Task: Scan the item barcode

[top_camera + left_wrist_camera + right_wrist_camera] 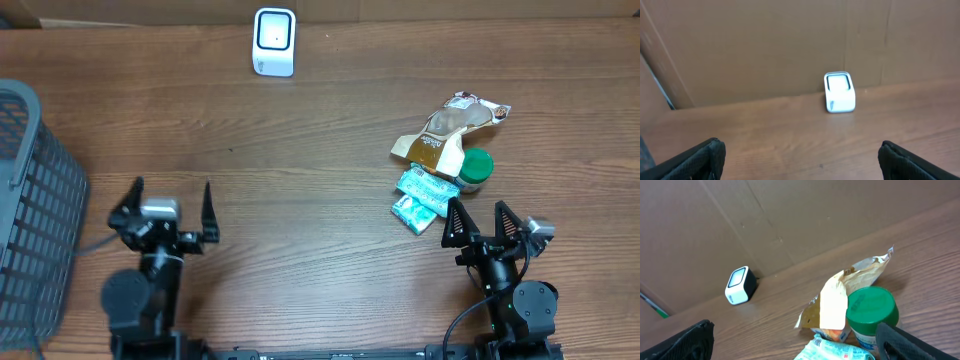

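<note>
Five grocery items, one crinkled brown snack bag [450, 128], one mostly hidden orange packet, one green-lidded jar [476, 168] and two teal-and-white packets [420, 198], cluster just ahead of the wide-open right gripper [476, 204], while the equally spread left gripper [172, 185] faces one white boxy scanner [274, 42], with one grey mesh basket [35, 200] beside it.

Wooden table [320, 150]: white scanner [274, 42] at back; pouch [445, 130], green-lidded jar [476, 168], teal packets [420, 198] right; basket [35, 210] left.
</note>
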